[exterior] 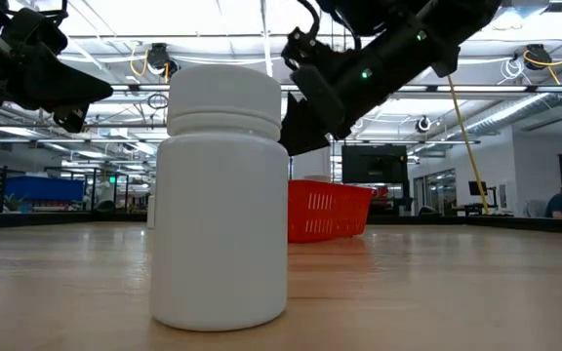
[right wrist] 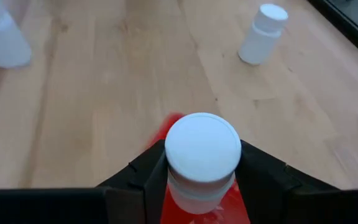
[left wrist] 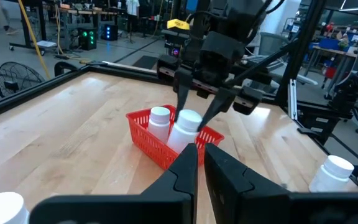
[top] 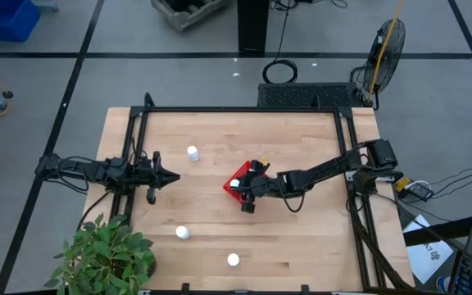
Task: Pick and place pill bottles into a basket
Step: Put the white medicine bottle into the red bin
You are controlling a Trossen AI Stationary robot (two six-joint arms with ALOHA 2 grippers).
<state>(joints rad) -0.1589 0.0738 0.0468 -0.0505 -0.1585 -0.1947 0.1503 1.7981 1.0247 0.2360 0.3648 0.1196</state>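
White, unlabelled pill bottles number five: three stand loose on the table at upper left [top: 192, 152], lower left [top: 183, 233] and bottom centre [top: 233, 260]. At frame left the left gripper [top: 170, 178] waits extended, fingers together. One bottle [left wrist: 159, 121] stands in the red basket [top: 240, 178] at centre. From frame right the right gripper [top: 247, 188] reaches over the basket, clamped on the fifth bottle [right wrist: 202, 160].

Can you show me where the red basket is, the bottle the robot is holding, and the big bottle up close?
red basket [exterior: 330, 210], low view, on its mesh front wall.
held bottle [right wrist: 202, 147], right wrist view, on its white cap.
close bottle [exterior: 220, 224], low view, on its white side.
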